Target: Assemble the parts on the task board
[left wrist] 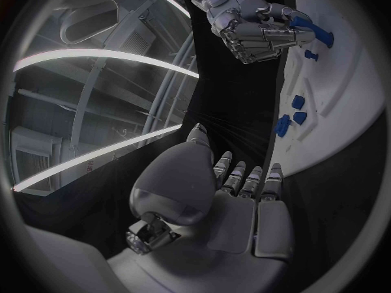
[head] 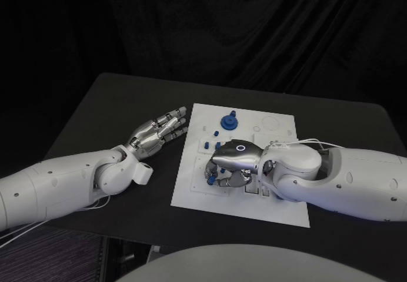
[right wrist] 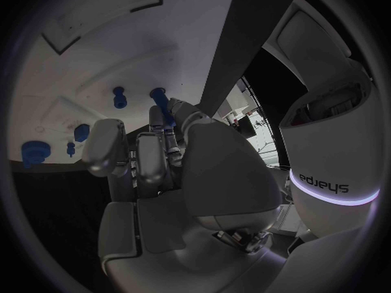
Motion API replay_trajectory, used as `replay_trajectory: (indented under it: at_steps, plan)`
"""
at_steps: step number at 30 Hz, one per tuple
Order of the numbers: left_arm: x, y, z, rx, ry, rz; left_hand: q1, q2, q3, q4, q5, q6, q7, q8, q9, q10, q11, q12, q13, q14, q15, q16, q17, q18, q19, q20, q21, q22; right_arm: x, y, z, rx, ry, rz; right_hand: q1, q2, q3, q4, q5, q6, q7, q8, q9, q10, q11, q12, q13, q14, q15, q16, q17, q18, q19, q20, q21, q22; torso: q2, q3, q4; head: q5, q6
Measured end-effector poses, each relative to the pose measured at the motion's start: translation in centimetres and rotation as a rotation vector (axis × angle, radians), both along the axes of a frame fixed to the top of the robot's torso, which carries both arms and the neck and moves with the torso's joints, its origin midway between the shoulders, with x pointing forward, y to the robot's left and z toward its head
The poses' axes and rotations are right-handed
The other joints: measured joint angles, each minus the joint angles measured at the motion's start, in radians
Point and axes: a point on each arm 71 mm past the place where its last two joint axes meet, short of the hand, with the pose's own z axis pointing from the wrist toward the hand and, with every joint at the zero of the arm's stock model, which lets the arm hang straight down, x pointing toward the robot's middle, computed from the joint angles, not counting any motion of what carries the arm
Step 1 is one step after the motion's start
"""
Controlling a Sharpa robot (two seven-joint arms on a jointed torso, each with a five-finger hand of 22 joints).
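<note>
Left hand [head: 157, 134]: above the black counter [head: 110, 106] just left of the board [head: 280, 126], palm up, fingers [head: 176, 120] extended and slightly apart, holding nothing, tips near the board's left edge.

Board: white plate at the counter's middle.

Blue knob [head: 229, 121]: stands upright near the board's far edge.

Small blue parts [head: 217, 144]: sit on the board toward its left side, just beyond the right hand.

Right hand [head: 230, 163]: over the board's near half, fingers curled above it; a blue peg [right wrist: 162, 104] shows at the fingertips, but whether it is pinched cannot be told.
</note>
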Motion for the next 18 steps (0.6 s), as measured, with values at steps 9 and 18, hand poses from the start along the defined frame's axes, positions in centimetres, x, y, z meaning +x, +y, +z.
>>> replay_trajectory:
  at_steps: [9, 18]
  plan:
    - [-0.05, -0.03, -0.13, -0.001, 0.003, -0.002, 0.000, 0.000, 0.000, 0.000, 0.000, 0.000, 0.000, 0.000, 0.000, -0.003, 0.002, 0.000, 0.000, 0.000, 0.000, 0.000, 0.000, 0.000, 0.000, 0.000, 0.000, 0.000, 0.10, 0.03, -0.42, -0.002, 0.005, -0.003, 0.000, 0.000, 0.001, -0.003, 0.000, -0.002, -0.002, 0.001, 0.000, 0.000, 0.000, -0.004, -0.001, 0.000, 0.000, 0.000, -0.002, 0.000, 0.000, 0.000, 0.000, 0.000, 0.000, -0.0004, -0.0005, 0.001, 0.000]
    - [-0.05, -0.03, -0.19, -0.001, 0.005, -0.004, 0.000, 0.000, 0.000, 0.000, 0.000, 0.000, 0.000, 0.000, 0.000, -0.004, 0.004, 0.000, 0.000, 0.000, 0.000, 0.000, 0.000, 0.000, 0.000, 0.000, 0.000, -0.001, 0.11, 0.06, -0.72, -0.002, 0.010, -0.004, 0.000, 0.000, 0.007, -0.009, -0.007, -0.004, -0.004, 0.002, 0.000, -0.013, 0.013, -0.023, -0.004, -0.006, 0.006, -0.003, -0.015, 0.000, -0.003, 0.003, -0.018, 0.000, 0.000, -0.0004, 0.0001, 0.000, 0.000]
